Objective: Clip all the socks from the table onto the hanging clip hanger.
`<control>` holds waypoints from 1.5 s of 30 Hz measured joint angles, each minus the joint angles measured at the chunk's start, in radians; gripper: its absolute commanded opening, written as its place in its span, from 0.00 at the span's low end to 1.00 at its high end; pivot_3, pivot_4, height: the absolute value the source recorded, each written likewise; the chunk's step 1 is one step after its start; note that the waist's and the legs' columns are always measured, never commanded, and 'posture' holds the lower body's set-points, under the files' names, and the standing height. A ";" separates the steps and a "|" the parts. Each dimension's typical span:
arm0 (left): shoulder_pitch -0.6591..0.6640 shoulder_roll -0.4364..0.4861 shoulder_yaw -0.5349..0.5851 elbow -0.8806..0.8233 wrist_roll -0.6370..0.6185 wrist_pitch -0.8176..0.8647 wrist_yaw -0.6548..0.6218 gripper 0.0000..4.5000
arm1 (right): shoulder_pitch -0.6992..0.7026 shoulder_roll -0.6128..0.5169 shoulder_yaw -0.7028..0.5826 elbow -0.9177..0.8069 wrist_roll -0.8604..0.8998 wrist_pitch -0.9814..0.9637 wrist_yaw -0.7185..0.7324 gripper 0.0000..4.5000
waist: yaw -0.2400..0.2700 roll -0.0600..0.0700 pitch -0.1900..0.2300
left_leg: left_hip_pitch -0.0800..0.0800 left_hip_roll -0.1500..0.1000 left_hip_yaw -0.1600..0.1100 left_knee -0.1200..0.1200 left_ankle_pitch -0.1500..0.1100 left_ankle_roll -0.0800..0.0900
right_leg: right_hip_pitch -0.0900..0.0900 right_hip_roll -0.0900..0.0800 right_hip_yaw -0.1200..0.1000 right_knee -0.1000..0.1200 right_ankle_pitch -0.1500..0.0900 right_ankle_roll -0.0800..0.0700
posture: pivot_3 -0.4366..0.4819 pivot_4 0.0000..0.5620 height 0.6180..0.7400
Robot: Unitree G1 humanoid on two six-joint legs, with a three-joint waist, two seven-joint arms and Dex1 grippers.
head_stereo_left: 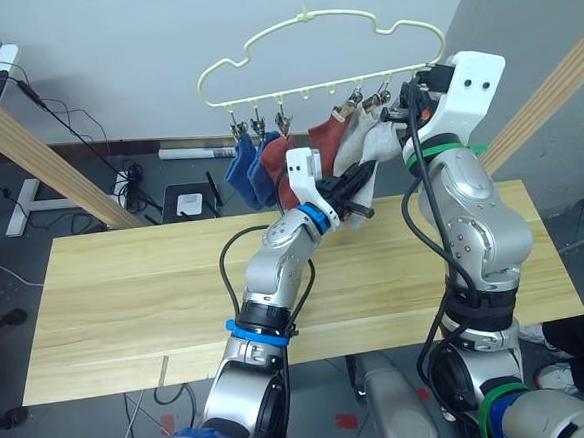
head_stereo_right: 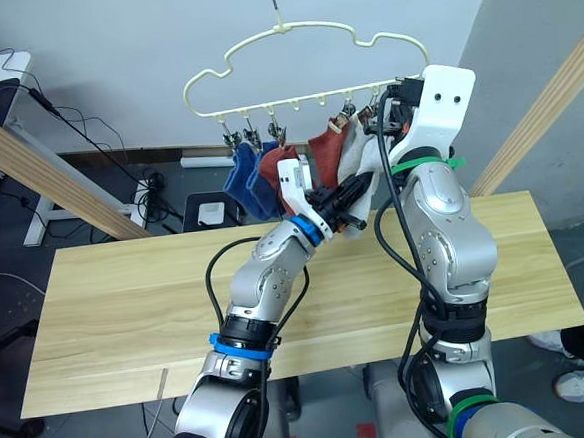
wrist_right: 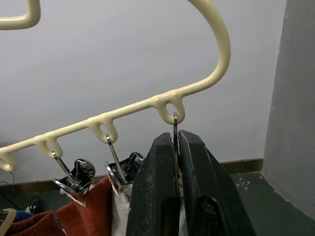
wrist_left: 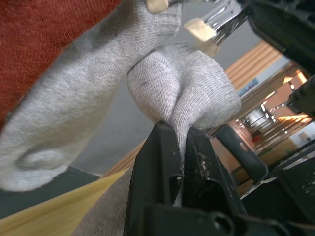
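The left gripper (wrist_left: 179,135) is pinching a grey sock (wrist_left: 197,88) just below the hanger (head_stereo_left: 309,37). The right gripper (wrist_right: 175,142) is squeezing the hanger's end clip (wrist_right: 174,129). Five socks (head_stereo_left: 268,165) are hanging clipped from the hanger, above the table (head_stereo_left: 127,291).

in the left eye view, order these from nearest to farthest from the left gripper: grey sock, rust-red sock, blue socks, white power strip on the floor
1. grey sock: pinched in the left gripper.
2. rust-red sock: beside the grey one, toward the robot's left.
3. blue socks: at the left end of the clip hanger.
4. white power strip: on the floor beyond the table.
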State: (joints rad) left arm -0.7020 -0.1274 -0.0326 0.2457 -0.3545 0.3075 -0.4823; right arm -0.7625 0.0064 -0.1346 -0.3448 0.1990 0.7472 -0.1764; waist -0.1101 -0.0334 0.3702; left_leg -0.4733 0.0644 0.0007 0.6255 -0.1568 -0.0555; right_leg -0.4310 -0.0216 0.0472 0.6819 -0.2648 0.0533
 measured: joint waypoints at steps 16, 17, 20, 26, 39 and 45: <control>-0.012 -0.003 -0.021 -0.009 -0.001 0.010 -0.003 0.00 | 0.000 0.036 -0.007 0.000 0.013 0.007 -0.009 0.12 | 0.000 0.000 0.000 | 0.000 0.000 0.000 0.000 0.000 0.000 | 0.000 0.000 0.000 0.000 0.000 0.000 | 0.23 0.58 1.00; -0.013 -0.003 -0.022 -0.008 -0.001 0.010 -0.003 0.00 | 0.000 0.038 -0.008 0.000 0.015 0.007 -0.011 0.17 | 0.000 0.000 0.000 | 0.000 0.000 0.000 0.000 0.000 0.000 | 0.000 0.000 0.000 0.000 0.000 0.000 | 0.23 0.58 1.00; -0.017 -0.003 -0.021 -0.006 -0.001 0.009 -0.003 0.00 | 0.000 0.038 -0.014 0.000 0.020 0.007 -0.019 0.43 | 0.000 0.000 0.000 | 0.000 0.000 0.000 0.000 0.000 0.000 | 0.000 0.000 0.000 0.000 0.000 0.000 | 0.23 0.58 1.00; -0.023 -0.003 -0.021 0.003 0.000 0.004 0.002 0.00 | 0.000 0.041 -0.034 -0.005 0.029 0.013 -0.021 0.82 | 0.000 0.000 0.000 | 0.000 0.000 0.000 0.000 0.000 0.000 | 0.000 0.000 0.000 0.000 0.000 0.000 | 0.23 0.58 1.00; 0.033 0.208 -0.157 0.041 0.151 -0.177 -0.211 0.83 | 0.096 -0.092 -0.053 -0.274 0.151 0.204 0.084 0.83 | -0.002 0.000 0.000 | 0.000 0.000 0.000 0.000 0.000 0.000 | 0.000 0.000 0.000 0.000 0.000 0.000 | 0.24 0.57 1.00; 0.089 0.346 -0.178 0.033 0.175 -0.244 -0.361 1.00 | 0.193 -0.246 -0.061 -0.350 0.225 0.275 0.203 1.00 | 0.000 0.000 0.000 | 0.000 0.000 0.000 0.000 0.000 0.000 | 0.000 0.000 0.000 0.000 0.000 0.000 | 0.26 0.56 1.00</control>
State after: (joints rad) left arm -0.6130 0.2186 -0.2105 0.2791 -0.1797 0.0636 -0.8432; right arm -0.5698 -0.2395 -0.1957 -0.6945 0.4239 1.0220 0.0268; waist -0.1104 -0.0329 0.3699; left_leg -0.4729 0.0646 0.0006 0.6255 -0.1568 -0.0556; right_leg -0.4307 -0.0217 0.0472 0.6820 -0.2648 0.0533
